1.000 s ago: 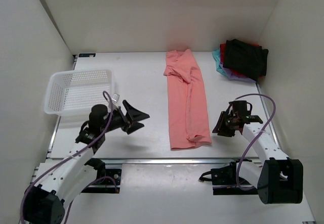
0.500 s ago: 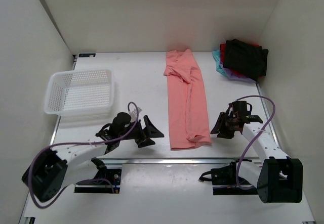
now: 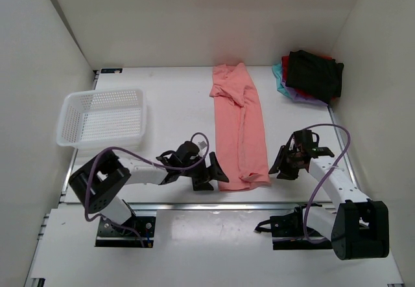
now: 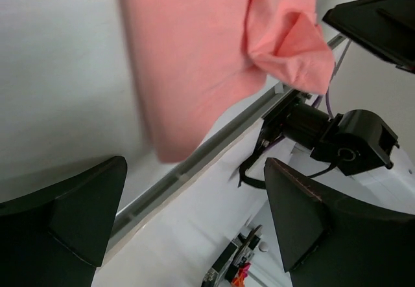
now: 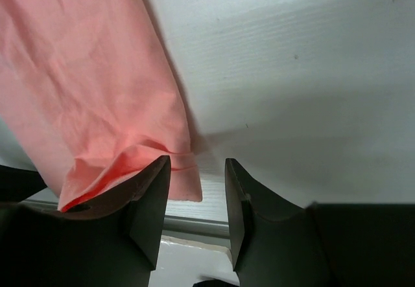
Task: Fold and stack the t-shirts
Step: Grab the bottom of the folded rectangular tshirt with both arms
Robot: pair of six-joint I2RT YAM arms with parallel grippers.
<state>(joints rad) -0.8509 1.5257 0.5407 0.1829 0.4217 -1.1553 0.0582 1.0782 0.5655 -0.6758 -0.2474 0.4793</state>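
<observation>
A salmon-pink t-shirt [image 3: 240, 128] lies folded into a long strip down the middle of the table, its near end bunched at the front edge. It also shows in the left wrist view [image 4: 207, 54] and the right wrist view [image 5: 97, 86]. My left gripper [image 3: 213, 173] is open and empty, low on the table just left of the shirt's near end. My right gripper [image 3: 280, 164] is open and empty, just right of that same end, its fingers [image 5: 146, 209] beside the shirt's corner. A stack of folded black, red, teal and purple t-shirts [image 3: 311, 74] sits at the far right.
A white mesh plastic basket [image 3: 102, 118] stands at the left. White walls close in the table on the left, back and right. A metal rail [image 3: 214, 204] runs along the table's near edge.
My left gripper has swept down and to the right, from beside the basket to the shirt's near left corner. My right gripper has barely moved.
</observation>
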